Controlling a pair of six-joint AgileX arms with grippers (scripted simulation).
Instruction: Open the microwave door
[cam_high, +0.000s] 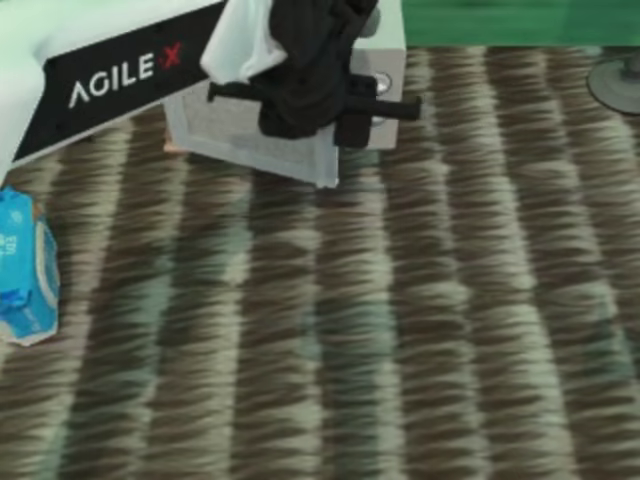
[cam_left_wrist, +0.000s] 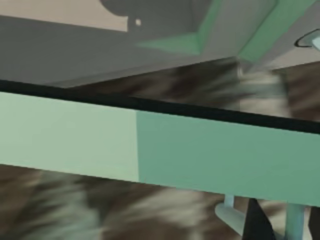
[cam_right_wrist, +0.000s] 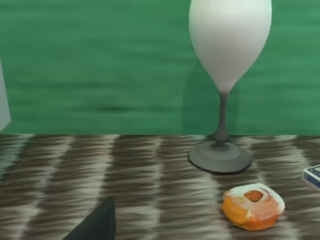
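Observation:
The pale microwave (cam_high: 388, 35) stands at the table's far edge, mostly under my left arm. Its door (cam_high: 250, 135), with a grey mesh window, is swung out a little at the free edge. A silver knob (cam_high: 383, 82) shows beside it. My left gripper (cam_high: 350, 125) hangs at that free edge. In the left wrist view the door's edge (cam_left_wrist: 200, 150) runs across as a green band. Below it, two black fingers (cam_left_wrist: 257, 225) of my left gripper (cam_left_wrist: 286, 227) stand either side of the pale handle (cam_left_wrist: 231, 215), shut on it. Of my right gripper only a dark part (cam_right_wrist: 97, 225) shows, at the lower left of the right wrist view.
A blue packet (cam_high: 25, 265) lies at the table's left edge. A wine glass (cam_right_wrist: 225, 60) stands at the far right, its base (cam_high: 615, 80) showing from above. Near it lie an orange packaged item (cam_right_wrist: 252, 206) and a blue box corner (cam_right_wrist: 312, 176). A green wall backs the table.

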